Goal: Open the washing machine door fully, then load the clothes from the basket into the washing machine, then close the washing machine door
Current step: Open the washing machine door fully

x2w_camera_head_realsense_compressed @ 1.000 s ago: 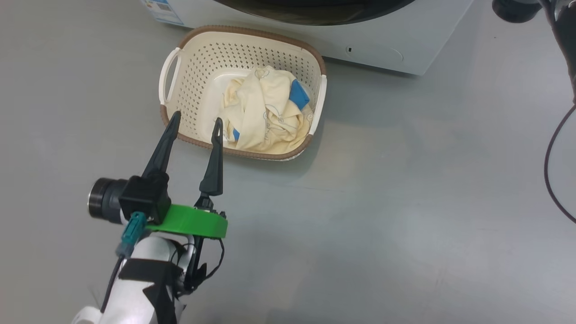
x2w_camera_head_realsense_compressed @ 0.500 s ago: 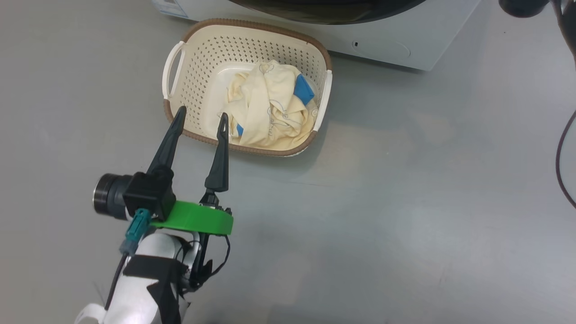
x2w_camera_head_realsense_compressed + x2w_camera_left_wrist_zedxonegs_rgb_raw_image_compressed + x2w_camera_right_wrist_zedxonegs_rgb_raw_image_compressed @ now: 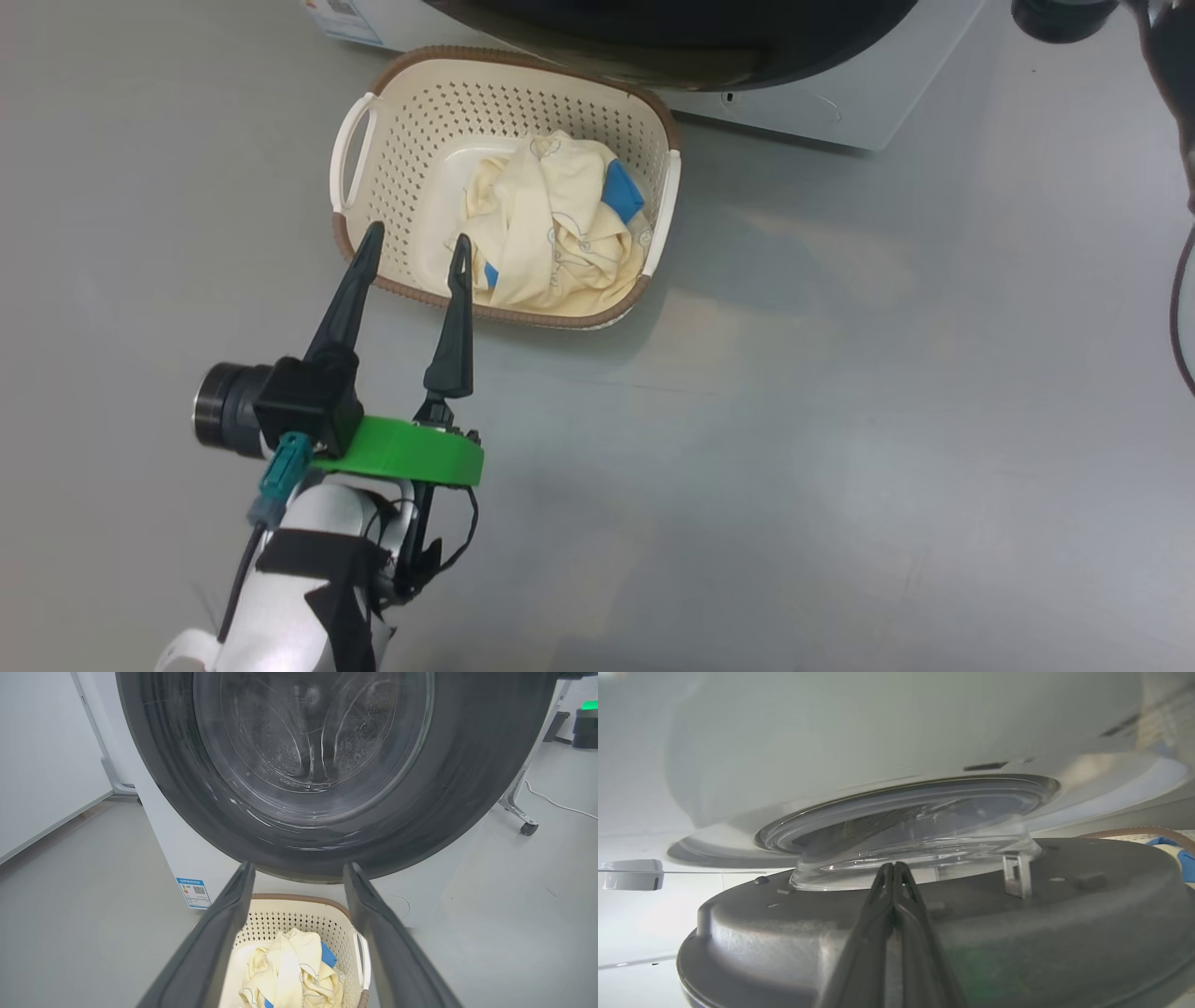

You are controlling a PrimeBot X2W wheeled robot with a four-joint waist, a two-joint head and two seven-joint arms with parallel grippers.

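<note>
The cream basket (image 3: pixel 392 159) stands on the grey floor against the washing machine (image 3: pixel 840 103), with the pale clothes (image 3: pixel 551 233) heaped in its right half. Just in front of its near rim my left gripper (image 3: pixel 416 238) hangs open and empty. Along its fingers I see the clothes (image 3: pixel 289 970), the basket (image 3: pixel 289 917) and the black washing machine door (image 3: pixel 163 788) above. The door (image 3: pixel 672 37) stands ajar, overhanging the basket's far rim. My right gripper (image 3: pixel 892 867) is shut on nothing, lying along the door's grey inner face (image 3: pixel 784 933) below the glass bowl (image 3: pixel 915 849).
Bare grey floor (image 3: pixel 840 392) stretches right of the basket. A wheeled stand leg (image 3: pixel 528 828) and a cable (image 3: pixel 556 805) lie right of the machine, and a white wall panel (image 3: pixel 37 765) is on its left. A dark cable (image 3: pixel 1178 317) hangs at the right edge.
The black door has swung further out, now reaching over the basket's far rim. The head camera shifted a little. My left gripper stays open at the basket's near rim.
</note>
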